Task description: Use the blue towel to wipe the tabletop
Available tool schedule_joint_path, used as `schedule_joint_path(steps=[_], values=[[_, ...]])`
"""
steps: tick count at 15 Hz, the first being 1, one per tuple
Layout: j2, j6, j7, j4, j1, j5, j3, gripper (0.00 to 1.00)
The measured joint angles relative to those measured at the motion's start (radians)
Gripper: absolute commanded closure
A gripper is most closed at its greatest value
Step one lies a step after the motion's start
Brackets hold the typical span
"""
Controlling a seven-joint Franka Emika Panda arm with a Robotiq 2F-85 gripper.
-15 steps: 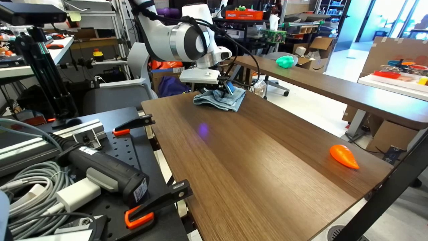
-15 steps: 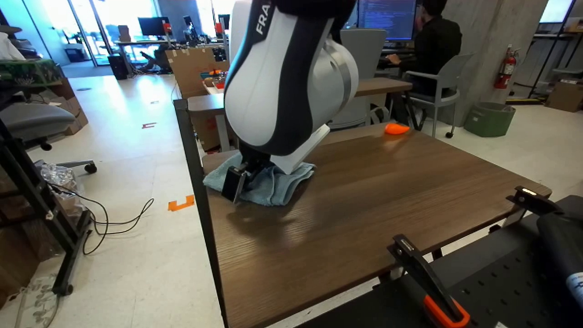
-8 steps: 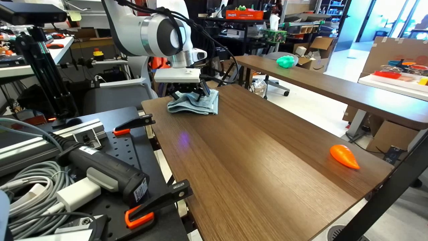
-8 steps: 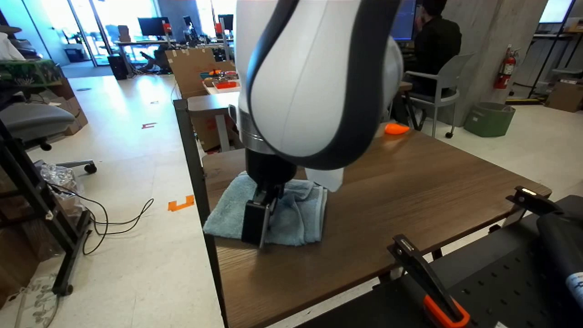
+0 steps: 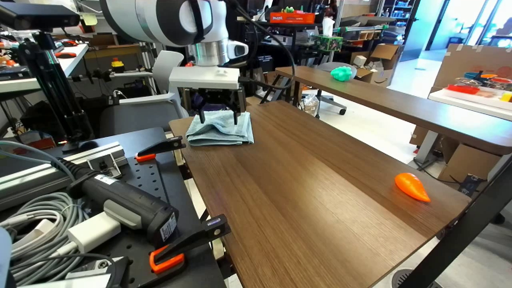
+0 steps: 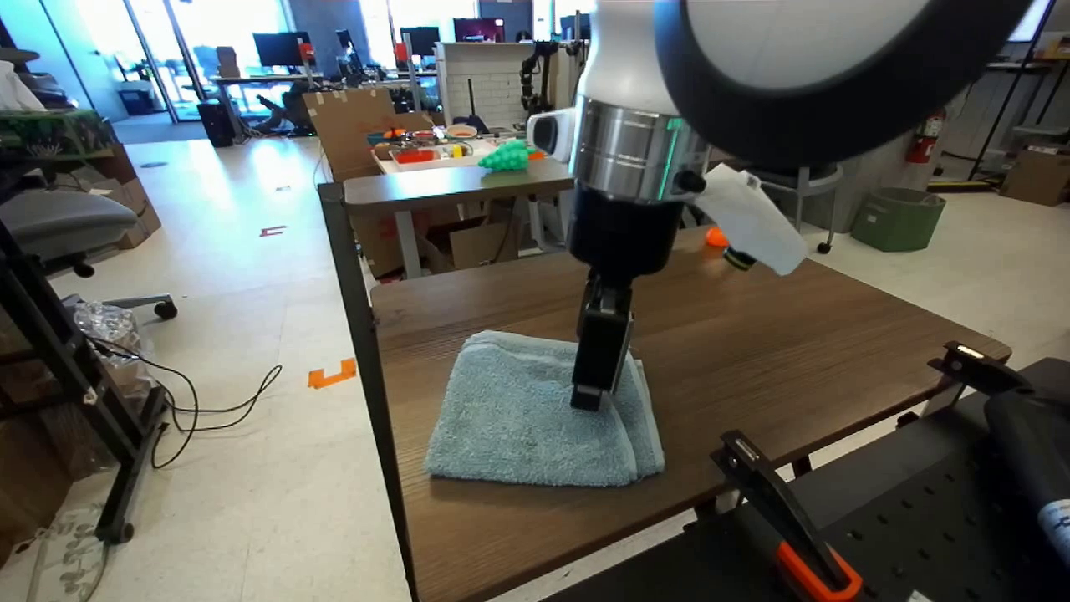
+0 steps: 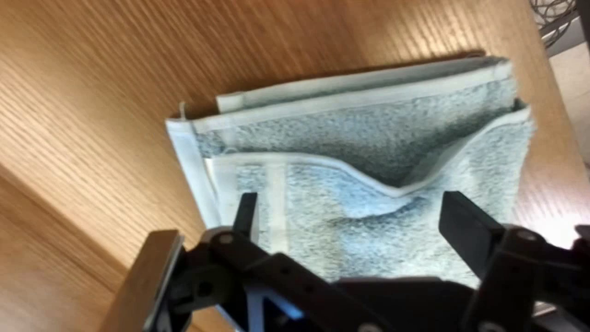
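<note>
Sagging towel hem [image 7: 397, 191], wrist view clearest.

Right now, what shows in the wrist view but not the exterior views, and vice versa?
Only the wrist view: a wispy thread near a corner of the blue towel.
Only the exterior views: an orange teardrop-shaped object and a green lumpy object.
Both: the towel lying folded on the wood-grain tabletop, the jaws spread apart over the towel.

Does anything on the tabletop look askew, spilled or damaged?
No spill or damage stands out on the tabletop. The blue towel looks untidy: in the wrist view its layers are misaligned, one edge dips, and a thread seems loose at a corner.
</note>
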Motion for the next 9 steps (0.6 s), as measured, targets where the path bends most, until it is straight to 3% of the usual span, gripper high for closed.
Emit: schedule_joint_path(steps=[4, 9], values=[[-0.001, -0.060, -0.001, 0.056, -0.113, 0.127, 0.015, 0.00], [0.008, -0.129, 0.005, 0.138, -0.160, 0.242, 0.018, 0.00]])
